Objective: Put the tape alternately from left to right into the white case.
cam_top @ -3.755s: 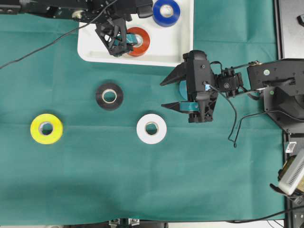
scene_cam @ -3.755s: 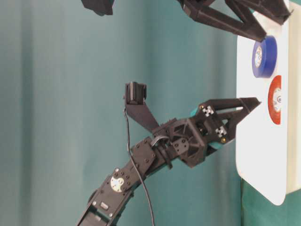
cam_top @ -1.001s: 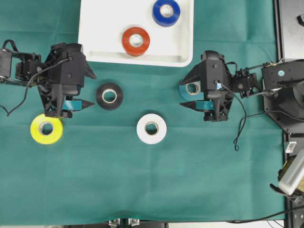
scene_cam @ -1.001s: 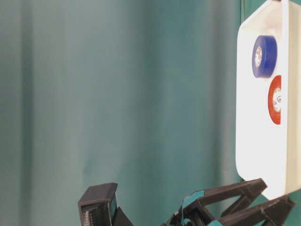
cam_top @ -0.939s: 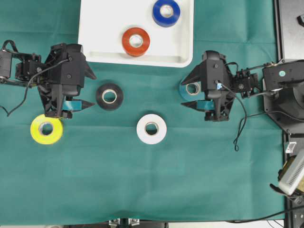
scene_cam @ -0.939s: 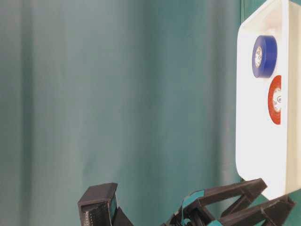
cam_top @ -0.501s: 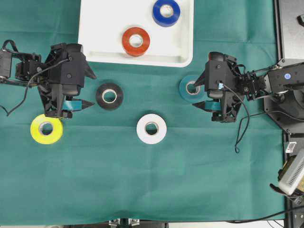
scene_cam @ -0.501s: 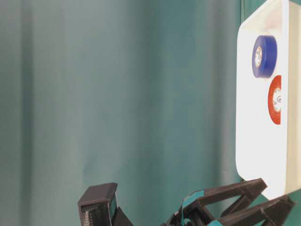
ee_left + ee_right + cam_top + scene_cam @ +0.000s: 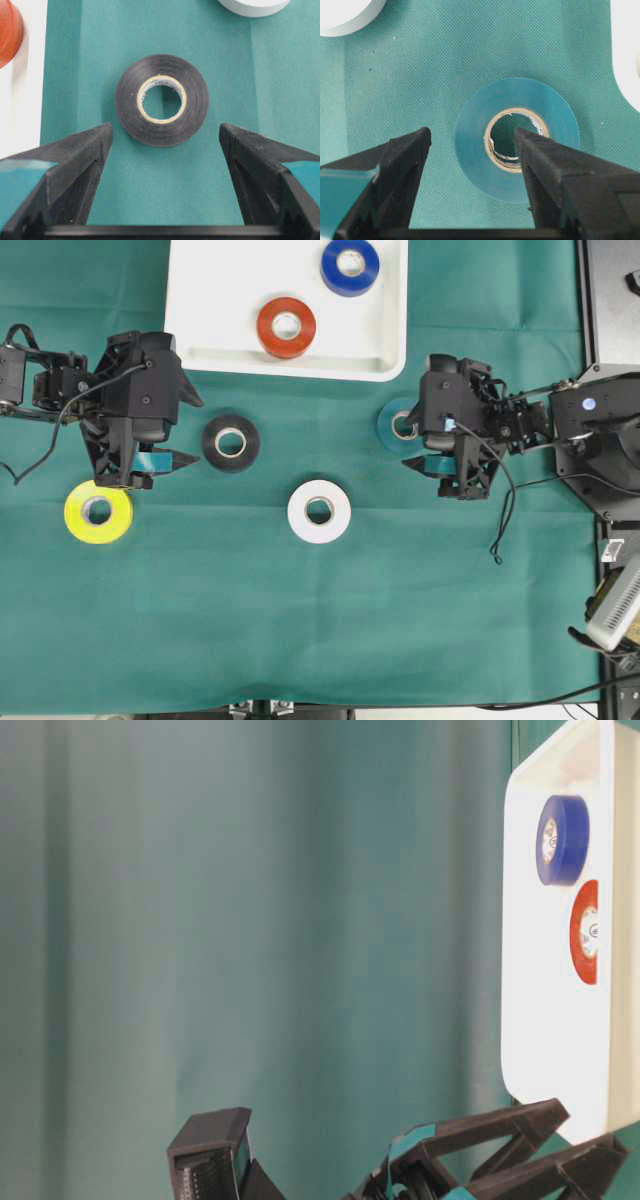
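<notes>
Since half a second ago the right gripper (image 9: 417, 445) has slid left in the overhead view, back over the teal-blue ring of tape (image 9: 400, 427), which lay more exposed then; the left gripper (image 9: 190, 427) has not shifted.

Right gripper: jaws spread wide, nothing held. In its wrist view one finger (image 9: 547, 167) overlaps the roll's cardboard core and the other sits outside the rim at lower left (whether they touch the tape, cannot tell).

Left gripper: jaws apart, empty, the flat black ring of tape (image 9: 162, 99) centred ahead of them.

The shallow white rectangular plastic case (image 9: 200, 340) sits top centre of the overhead view, holding a red roll (image 9: 286, 326) and a blue roll (image 9: 350, 266). A yellow roll (image 9: 98, 510) lies at left, a white roll (image 9: 319, 510) at lower centre.

Step in hand, as I judge it: the right arm's pick of the teal-blue roll. To do it well:
- lower until one finger is well inside the core and the other outside the wall, then close firmly on the wall
- lift clear of the cloth before swinging toward the case
- set it down in free floor, clear of the red and blue rolls
</notes>
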You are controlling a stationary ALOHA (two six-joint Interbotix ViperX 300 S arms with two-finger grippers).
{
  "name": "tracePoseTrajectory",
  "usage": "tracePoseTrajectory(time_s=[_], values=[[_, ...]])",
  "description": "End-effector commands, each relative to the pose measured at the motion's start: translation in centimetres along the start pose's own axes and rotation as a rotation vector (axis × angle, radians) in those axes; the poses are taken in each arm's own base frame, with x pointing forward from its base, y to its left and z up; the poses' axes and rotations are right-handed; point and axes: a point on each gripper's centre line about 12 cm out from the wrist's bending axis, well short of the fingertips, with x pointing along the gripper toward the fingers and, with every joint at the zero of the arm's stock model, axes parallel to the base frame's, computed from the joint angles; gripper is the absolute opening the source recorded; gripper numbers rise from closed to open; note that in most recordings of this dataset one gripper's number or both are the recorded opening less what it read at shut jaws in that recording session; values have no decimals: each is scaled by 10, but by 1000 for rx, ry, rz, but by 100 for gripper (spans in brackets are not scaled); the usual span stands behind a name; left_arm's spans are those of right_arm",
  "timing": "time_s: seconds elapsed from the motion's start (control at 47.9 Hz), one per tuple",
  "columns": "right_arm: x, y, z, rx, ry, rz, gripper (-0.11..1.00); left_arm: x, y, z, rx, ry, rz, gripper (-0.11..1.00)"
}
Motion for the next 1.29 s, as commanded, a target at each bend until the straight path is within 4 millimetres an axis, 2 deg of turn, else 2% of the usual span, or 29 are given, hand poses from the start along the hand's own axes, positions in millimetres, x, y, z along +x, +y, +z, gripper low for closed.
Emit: tracePoseTrajectory(time_s=[0.0, 0.626, 1.001, 1.106, 1.272], values=[[4, 4, 7, -4, -5, 5, 73, -3, 0, 11, 1, -35, 1, 40], [27, -3, 3, 11, 71, -32, 73, -3, -1, 8, 4, -28, -1, 40], [29, -3, 5, 13, 75, -35, 71, -3, -1, 8, 1, -28, -1, 40], [26, -2, 8, 12, 65, -34, 61, -3, -1, 8, 1, -28, -1, 40], [16, -1, 15, 16, 31, -28, 24, -3, -1, 8, 1, -29, -1, 40]])
